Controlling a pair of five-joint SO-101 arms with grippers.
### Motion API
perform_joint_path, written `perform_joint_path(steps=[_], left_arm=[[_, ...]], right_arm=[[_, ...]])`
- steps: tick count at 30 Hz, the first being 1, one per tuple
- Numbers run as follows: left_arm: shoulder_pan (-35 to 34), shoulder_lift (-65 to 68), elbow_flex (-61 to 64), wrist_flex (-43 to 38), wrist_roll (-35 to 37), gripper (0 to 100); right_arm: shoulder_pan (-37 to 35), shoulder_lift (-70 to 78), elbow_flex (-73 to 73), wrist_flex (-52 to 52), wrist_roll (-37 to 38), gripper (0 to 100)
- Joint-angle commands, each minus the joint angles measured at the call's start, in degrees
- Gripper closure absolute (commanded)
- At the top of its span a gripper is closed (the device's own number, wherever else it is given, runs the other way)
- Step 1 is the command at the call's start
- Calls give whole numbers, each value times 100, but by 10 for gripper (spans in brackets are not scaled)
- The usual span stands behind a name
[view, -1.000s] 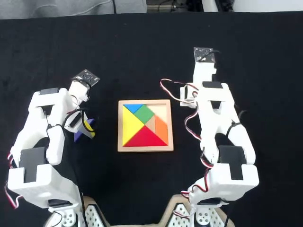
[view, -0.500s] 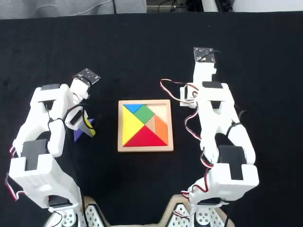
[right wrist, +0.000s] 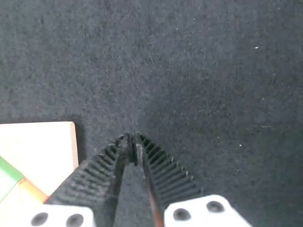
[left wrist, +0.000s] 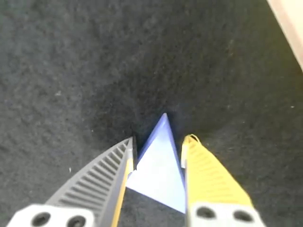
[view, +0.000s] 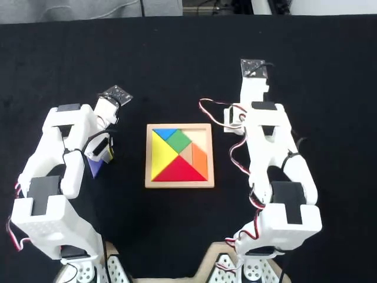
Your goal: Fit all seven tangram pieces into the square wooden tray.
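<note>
left claw [left wrist: 160, 140] pinches blue triangle [left wrist: 158, 166], the last piece; next, let go and grip it again, then carry right to tray [view: 179, 186], probably its far-right gap.

My shells [view: 59, 147]: white.
My left gripper [left wrist: 160, 140]: grey and yellow fingers [left wrist: 208, 175].
My right gripper [right wrist: 132, 138]: black, ribbed.
My cables [view: 203, 105]: red, white.
</note>
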Motion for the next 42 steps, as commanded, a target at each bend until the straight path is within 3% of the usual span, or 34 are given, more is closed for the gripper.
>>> perform_joint_path(steps=[1,6,12,22,29,42], left_arm=[[-92,9,-189,-44,-26,855],[-101,9,-207,-18,-9,839],[-127,9,-593,932,246,631],[-664,26,-558,914,545,678],[-576,70,-488,519,1020,678],[-251,44,-163,527,1090,680]], right_arm=[[79,-40,-207,-114,0,987],[79,-40,-207,-114,0,987],[79,-40,-207,-114,0,987],[79,-40,-207,-114,0,987],[79,-40,-207,-114,0,987],[79,-40,-207,-114,0,987]])
